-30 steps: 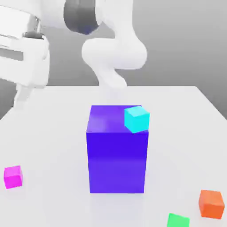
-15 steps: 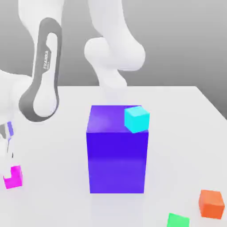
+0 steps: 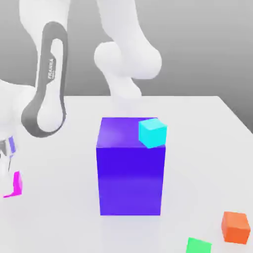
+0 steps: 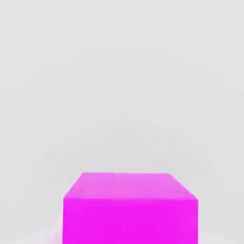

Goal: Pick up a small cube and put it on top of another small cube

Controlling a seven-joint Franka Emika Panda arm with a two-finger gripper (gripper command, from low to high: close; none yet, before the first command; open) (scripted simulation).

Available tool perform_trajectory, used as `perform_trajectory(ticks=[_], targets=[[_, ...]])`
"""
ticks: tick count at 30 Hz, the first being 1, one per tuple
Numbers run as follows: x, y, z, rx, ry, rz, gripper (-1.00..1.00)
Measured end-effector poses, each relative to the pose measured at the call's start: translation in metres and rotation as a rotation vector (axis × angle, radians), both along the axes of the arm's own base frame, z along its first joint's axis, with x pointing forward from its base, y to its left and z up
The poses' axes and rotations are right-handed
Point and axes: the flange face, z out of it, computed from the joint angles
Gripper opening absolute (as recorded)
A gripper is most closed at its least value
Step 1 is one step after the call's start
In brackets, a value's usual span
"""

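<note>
Pink cube (image 3: 18,184), one of four, sits clamped in two fingers (image 3: 6,179) at the exterior view's left, with one light blue cube (image 3: 152,133) on one big block (image 3: 130,180), plus one orange cube (image 3: 235,228) and one green cube (image 3: 198,246).

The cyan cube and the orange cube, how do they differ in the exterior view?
The cyan cube rests on top of the blue block, while the orange cube sits on the tabletop. The cyan cube is toward the middle; the orange cube is near the exterior view's right edge. Both are small, plain-colored cubes.
</note>
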Motion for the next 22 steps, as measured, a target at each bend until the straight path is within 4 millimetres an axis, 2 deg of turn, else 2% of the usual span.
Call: perform_trajectory(ticks=[4,8,11,15,16,17,18,19,22], targets=[[0.076,0.092,0.007,0.009,0.014,0.138,-1.0],[0.124,0.19,0.016,0.009,0.018,0.257,-1.0],[0.144,0.265,0.024,0.006,0.015,0.336,-1.0],[0.153,0.364,0.037,0.001,0.002,0.433,-1.0],[0.154,0.389,0.034,0.0,-0.002,0.457,-1.0],[0.155,0.414,0.024,-0.002,-0.006,0.48,-1.0],[0.155,0.43,0.009,-0.003,-0.008,0.495,-1.0],[0.154,0.438,-0.004,-0.004,-0.008,0.503,1.0],[0.154,0.438,-0.004,-0.003,-0.008,0.503,1.0]])
